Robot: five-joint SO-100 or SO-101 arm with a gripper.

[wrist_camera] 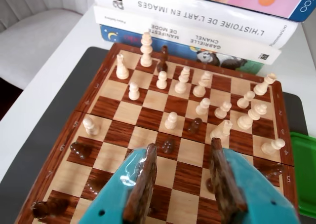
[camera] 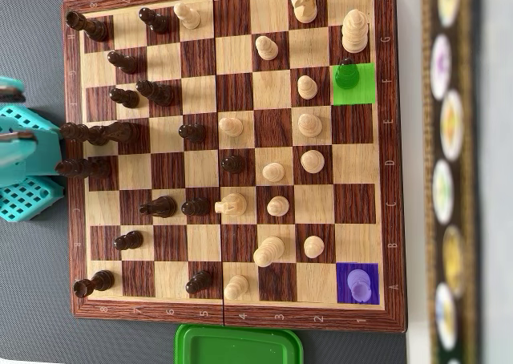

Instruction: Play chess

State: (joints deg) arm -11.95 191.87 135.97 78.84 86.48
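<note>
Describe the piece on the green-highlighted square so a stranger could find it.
In the overhead view, start at the chessboard and go to its upper right corner. Near it lies the green square. The dark bishop there is the only dark piece among the pale ones around it.

Beyond the far edge of where I work, in my wrist view, a stack of books (wrist_camera: pixel 197 21) lies flat with its spines toward me. A green plastic lid (camera: pixel 238 345) sits at the bottom edge of the overhead view. Underneath lies a dark grey mat (camera: pixel 32 292), resting on a white table (wrist_camera: pixel 44 81).
</note>
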